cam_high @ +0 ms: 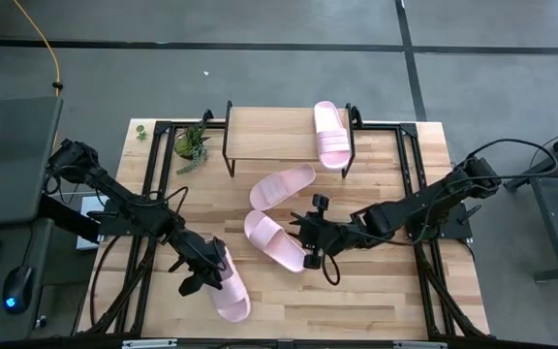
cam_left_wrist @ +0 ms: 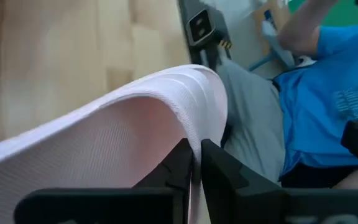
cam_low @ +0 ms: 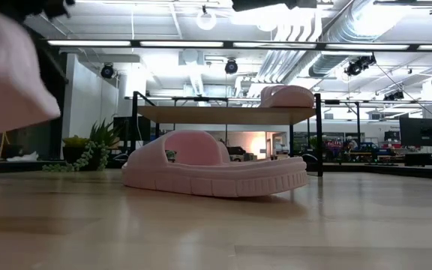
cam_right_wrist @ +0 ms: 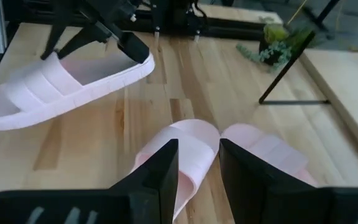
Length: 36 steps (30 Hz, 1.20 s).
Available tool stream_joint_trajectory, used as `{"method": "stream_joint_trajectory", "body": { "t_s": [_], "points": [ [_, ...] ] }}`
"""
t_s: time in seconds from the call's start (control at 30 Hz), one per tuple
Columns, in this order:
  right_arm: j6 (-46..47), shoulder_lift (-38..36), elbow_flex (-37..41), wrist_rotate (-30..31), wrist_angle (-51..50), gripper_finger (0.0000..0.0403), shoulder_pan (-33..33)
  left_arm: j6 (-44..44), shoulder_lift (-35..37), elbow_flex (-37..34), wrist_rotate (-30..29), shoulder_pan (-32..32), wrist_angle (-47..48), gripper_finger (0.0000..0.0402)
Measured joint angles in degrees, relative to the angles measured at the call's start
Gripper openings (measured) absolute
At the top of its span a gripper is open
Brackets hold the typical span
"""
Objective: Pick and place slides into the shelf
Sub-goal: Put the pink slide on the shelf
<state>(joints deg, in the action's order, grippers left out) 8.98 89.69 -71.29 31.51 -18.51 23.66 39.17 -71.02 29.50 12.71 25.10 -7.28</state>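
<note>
One pink slide point(cam_high: 332, 134) already sits on the right end of the shelf point(cam_high: 269, 134), two more lie on the table in front of it point(cam_high: 282, 184) point(cam_high: 272, 239), and the fourth slide point(cam_high: 229, 287) is near the front edge. The left gripper point(cam_high: 204, 264) is pinched tight on that fourth slide's strap point(cam_left_wrist: 185, 106), while the right gripper point(cam_high: 310, 236) hovers well above the table near the middle slide with its fingers a little apart, no strap between them. I think the thin pinch could slip and drop the floppy slide, or the two arms could bump because they are near each other.
</note>
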Motion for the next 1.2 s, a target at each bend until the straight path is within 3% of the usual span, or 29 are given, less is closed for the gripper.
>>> {"method": "stream_joint_trajectory", "body": {
  "t_s": [0.17,0.43,0.7,0.9,1.2],
  "points": [
    [-5.29,0.0,0.0,3.35,2.25,0.0106,2.14,-1.95,0.0,2.17,-1.15,0.0,2.1,0.0006],
    [-12.22,0.0,0.0,12.94,3.38,0.0106,5.79,-3.42,0.02,6.15,-4.42,-0.05,9.81,0.0022],
    [-15.28,0.19,0.0,18.05,3.44,0.0106,7.99,-6.16,0.24,10.23,-4.39,-4.7,12.24,0.001],
    [-19.44,1.62,0.0,19.4,3.61,0.0106,9.64,-7.62,0.33,12.11,-1.2,-10.34,12.99,0.002],
    [-30.97,4.13,0.0,27.54,10.27,0.0106,11.78,-7.86,0.44,12.32,4.52,-16.1,10.03,0.0013]
  ]
}}
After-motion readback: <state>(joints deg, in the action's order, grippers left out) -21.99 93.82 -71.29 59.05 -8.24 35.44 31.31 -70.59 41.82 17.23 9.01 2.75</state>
